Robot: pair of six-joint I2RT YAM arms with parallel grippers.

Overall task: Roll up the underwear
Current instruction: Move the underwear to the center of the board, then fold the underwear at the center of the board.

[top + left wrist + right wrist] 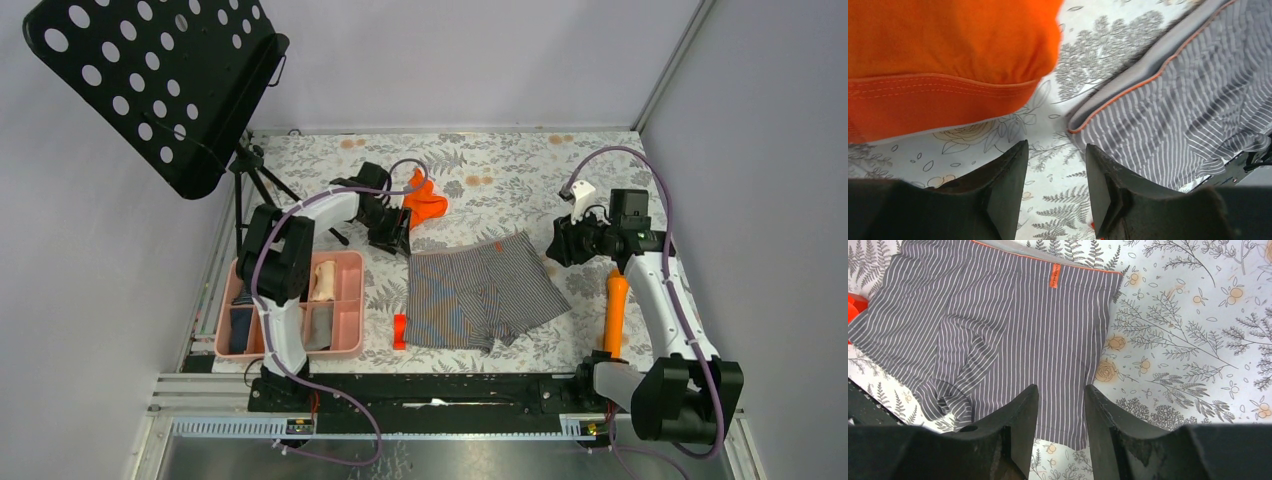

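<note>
Surface: fern-printed tablecloth (pixel 520 170).
Left gripper (pixel 1055 187): jaws parted, empty; grey striped underwear (pixel 1188 100) lay ahead-right.
Right gripper (pixel 1061 422): jaws parted above it; we judged even edge pinches best.

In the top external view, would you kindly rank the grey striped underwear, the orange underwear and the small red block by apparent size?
1. grey striped underwear, spread flat, by far the largest.
2. orange underwear, bunched up.
3. red block, the smallest.
</note>
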